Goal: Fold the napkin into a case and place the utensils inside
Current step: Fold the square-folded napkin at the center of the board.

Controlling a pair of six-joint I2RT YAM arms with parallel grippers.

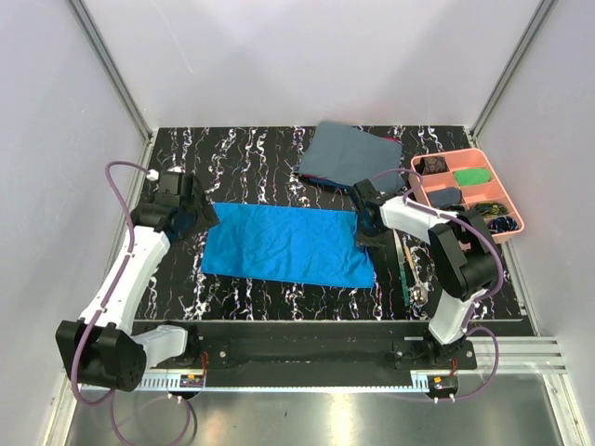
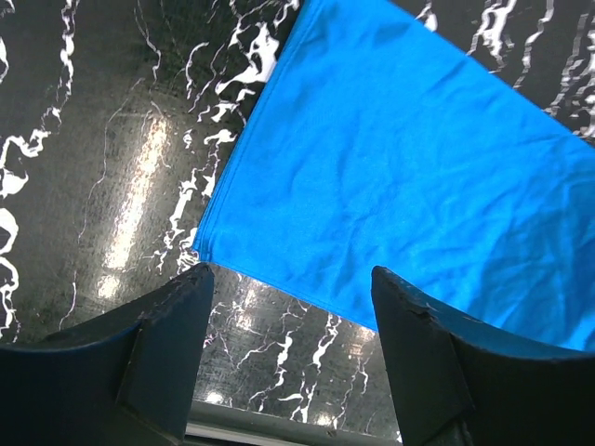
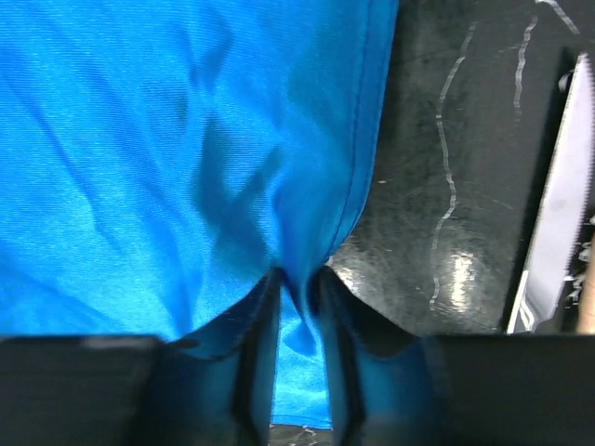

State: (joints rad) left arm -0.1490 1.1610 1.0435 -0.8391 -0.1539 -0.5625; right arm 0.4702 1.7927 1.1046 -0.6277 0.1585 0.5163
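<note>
So the right claw [image 1: 364, 232] was pinching the right-hand edge of the bright royal-blue, slightly shiny thin cloth napkin [image 1: 288, 243]. In the wrist view you could see its two dark fingers [image 3: 256, 353] pressed together with a little pleat of the blue fabric bunched up between them, hem and all. The rest of the napkin stretched away from that claw as a wide rectangle lying mostly flat on the black marble-patterned table [image 1: 251, 153], reaching all the way over to the left claw [image 1: 197, 218]. That one was spread wide, both fingers [image 2: 167, 344] hanging just off the napkin's left corner with nothing between them, not touching the cloth as far as I could tell. The utensils [image 1: 406, 269], thin long cutlery pieces with silvery metal ends and one green handle, lay on the table just to the outer side of the right claw, clear of the napkin. One flat silvery blade [image 3: 558, 214] showed at the edge of the right wrist view. Beyond the right claw sat a dull grey-blue cloth [image 1: 353, 153] and a pink compartment tray [image 1: 514, 212].
</note>
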